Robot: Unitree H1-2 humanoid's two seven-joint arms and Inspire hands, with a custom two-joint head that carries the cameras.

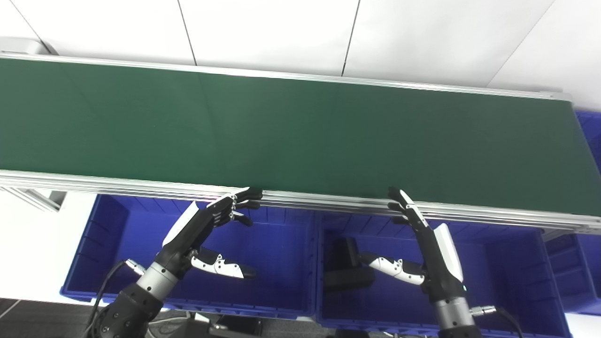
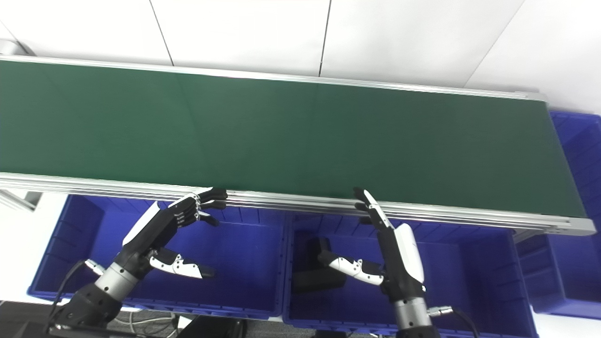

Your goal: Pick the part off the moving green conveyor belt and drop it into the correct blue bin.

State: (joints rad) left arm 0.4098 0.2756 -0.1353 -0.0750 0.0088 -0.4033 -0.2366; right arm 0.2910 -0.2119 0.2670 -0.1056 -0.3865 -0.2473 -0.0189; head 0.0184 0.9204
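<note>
The green conveyor belt (image 1: 291, 131) runs across the view with nothing lying on it. My left hand (image 1: 206, 230) hovers open over the left blue bin (image 1: 263, 300), its fingertips at the belt's near rail. My right hand (image 1: 425, 249) is open too, over the middle blue bin (image 1: 507, 263), fingers stretched toward the rail and thumb out to the left. A black part (image 1: 345, 265) lies in the middle bin's left half, beside my right thumb. Neither hand holds anything.
The belt's aluminium near rail (image 1: 328, 202) stands between the hands and the belt. A third blue bin (image 1: 582, 267) sits at the right, past the belt's end. White wall panels rise behind the belt. A cable (image 1: 493, 311) hangs off my right wrist.
</note>
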